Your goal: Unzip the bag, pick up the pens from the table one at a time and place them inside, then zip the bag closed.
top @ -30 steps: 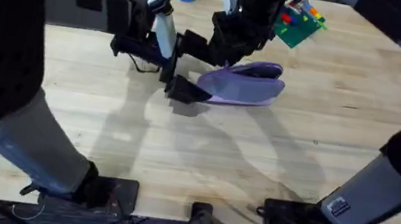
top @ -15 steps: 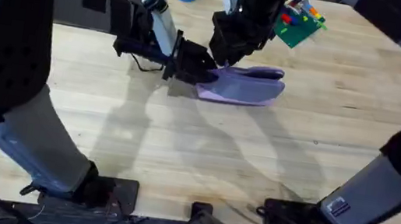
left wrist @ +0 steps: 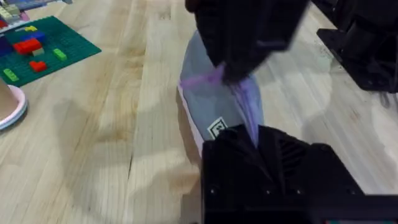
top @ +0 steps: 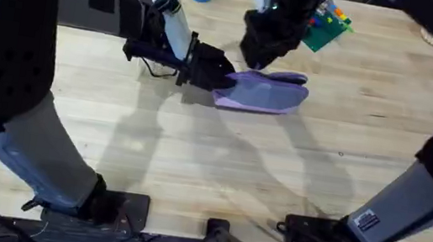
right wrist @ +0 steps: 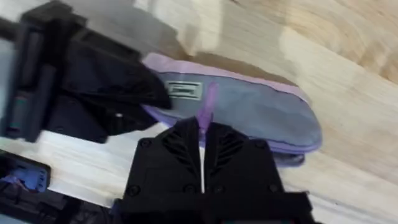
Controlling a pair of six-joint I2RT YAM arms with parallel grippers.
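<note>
Right gripper (right wrist: 202, 134) fingers pressed together, pinching the lavender zipper pull (right wrist: 208, 102); left gripper (top: 211, 69) fingers clamp the bag (top: 267, 94) at its end; bag tilted mid-table (top: 218, 172), soft, light, likely to slide and bunch; judgement: anchor the fabric end, draw the tab along the zipper.

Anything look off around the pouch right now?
Nothing stands out. The bag is tilted, left gripper holding its end off the table, right gripper shut on a purple zipper tab.
</note>
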